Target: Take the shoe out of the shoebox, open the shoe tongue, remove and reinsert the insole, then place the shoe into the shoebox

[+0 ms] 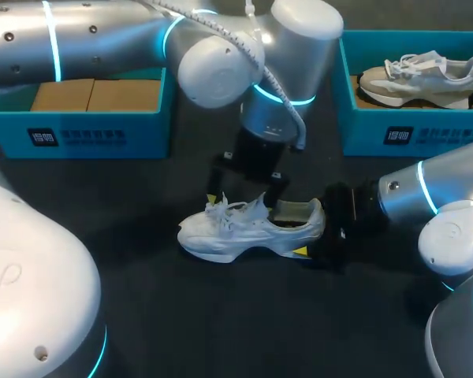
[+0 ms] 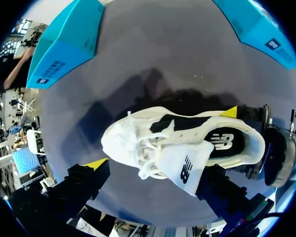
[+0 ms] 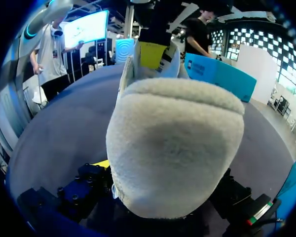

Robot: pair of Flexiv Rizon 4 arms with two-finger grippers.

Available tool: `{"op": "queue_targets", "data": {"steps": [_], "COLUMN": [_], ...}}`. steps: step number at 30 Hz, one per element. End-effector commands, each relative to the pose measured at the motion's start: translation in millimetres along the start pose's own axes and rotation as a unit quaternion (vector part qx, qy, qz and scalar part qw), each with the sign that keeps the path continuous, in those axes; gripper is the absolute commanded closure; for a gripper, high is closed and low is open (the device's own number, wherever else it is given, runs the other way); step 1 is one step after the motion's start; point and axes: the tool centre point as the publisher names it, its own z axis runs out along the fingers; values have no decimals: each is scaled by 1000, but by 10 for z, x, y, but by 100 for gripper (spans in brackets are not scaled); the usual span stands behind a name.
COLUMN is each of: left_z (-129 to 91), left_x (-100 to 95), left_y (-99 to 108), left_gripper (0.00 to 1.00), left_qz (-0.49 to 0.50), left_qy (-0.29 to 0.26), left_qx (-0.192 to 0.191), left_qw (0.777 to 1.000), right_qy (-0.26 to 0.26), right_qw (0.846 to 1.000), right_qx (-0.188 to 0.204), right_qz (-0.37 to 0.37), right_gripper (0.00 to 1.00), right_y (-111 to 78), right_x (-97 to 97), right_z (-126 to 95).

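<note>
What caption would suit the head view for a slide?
Right gripper holds the white shoe by its heel while the open left gripper hangs over the tongue.

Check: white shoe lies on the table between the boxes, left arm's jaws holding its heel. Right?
No: the jaws of the right arm hold the heel of the shoe, per the head view; those of the left arm hang open above the tongue. Rest stands.

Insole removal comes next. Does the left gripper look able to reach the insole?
Probably yes: the tongue still stands up at the front of the opening, but the insole lies exposed under the open left gripper, and the right gripper clasps only the heel.
</note>
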Motion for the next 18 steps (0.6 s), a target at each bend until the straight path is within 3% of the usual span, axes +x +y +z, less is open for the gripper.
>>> {"op": "queue_targets", "data": {"steps": [1, 4, 5, 6, 11, 18], "left_z": [-24, -23, -22, -21, -21, -5], "left_x": [-129, -159, -171, -180, -220, -279], "left_y": [39, 34, 33, 32, 46, 75], "left_gripper": [0, 0, 15, 40, 100, 100], "left_qz": [-4, -6, -7, -8, -12, -17], "left_qy": [14, 22, 30, 33, 49, 68], "left_qx": [10, 16, 18, 19, 29, 36], "left_qw": [1000, 1000, 999, 999, 998, 997], "right_qy": [-1, -1, -1, -1, -1, -1], "right_qw": [1000, 1000, 1000, 1000, 1000, 1000], "right_qx": [2, 2, 2, 2, 2, 2], "right_qz": [0, 0, 0, 0, 0, 0], "right_gripper": [100, 100, 100, 100, 100, 100], "right_y": [2, 2, 2, 2, 2, 2], "right_x": [23, 23, 23, 23, 23, 23], "right_z": [21, 21, 21, 21, 21, 21]}}
